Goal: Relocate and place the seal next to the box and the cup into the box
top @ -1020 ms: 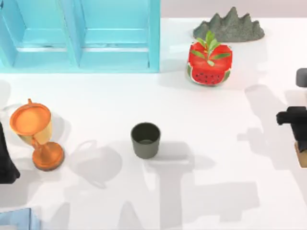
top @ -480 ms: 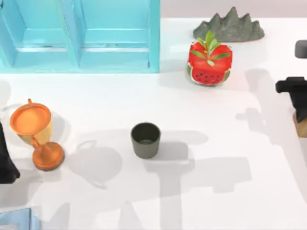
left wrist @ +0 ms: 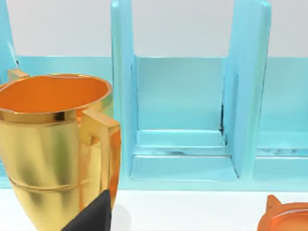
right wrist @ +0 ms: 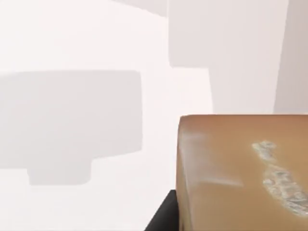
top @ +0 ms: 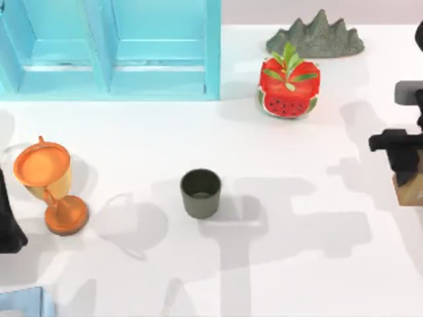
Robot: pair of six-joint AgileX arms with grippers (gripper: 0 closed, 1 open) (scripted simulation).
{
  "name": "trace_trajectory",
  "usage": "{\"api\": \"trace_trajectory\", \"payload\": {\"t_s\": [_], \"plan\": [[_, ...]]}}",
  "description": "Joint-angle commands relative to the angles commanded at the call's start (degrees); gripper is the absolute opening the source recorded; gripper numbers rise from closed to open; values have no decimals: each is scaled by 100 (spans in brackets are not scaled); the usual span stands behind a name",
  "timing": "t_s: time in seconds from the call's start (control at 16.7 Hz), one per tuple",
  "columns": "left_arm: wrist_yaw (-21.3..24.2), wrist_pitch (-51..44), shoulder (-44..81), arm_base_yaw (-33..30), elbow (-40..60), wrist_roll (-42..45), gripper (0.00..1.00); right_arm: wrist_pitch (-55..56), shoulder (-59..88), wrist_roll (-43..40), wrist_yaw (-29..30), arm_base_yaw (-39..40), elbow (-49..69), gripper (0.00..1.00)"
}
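One tan seal (top: 411, 190), faint pale unreadable marks showing, sits clamped in the right claw (top: 404, 173).

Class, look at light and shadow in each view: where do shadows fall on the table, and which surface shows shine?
Top view: grey arm shadows stripe the table around the cup; the trophy casts a soft shadow toward the cup. Left wrist view: the trophy's gold side gleams before the box. Right wrist view: blocky shadows lie on the table beyond the seal.
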Motion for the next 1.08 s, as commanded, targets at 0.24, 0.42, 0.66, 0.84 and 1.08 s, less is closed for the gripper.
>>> {"api": "trace_trajectory", "payload": {"t_s": [0.24, 0.42, 0.66, 0.84, 1.08], "plan": [[0, 0, 0, 0, 0, 0, 100, 415, 73, 1, 1, -3, -367, 0], [0, 0, 0, 0, 0, 0, 100, 415, 73, 1, 1, -3, -367, 0], [0, 0, 0, 0, 0, 0, 100, 415, 73, 1, 1, -3, -367, 30], [0, 0, 0, 0, 0, 0, 100, 415, 73, 1, 1, -3, -367, 53], [0, 0, 0, 0, 0, 0, 100, 415, 73, 1, 1, -3, -367, 83]]}}
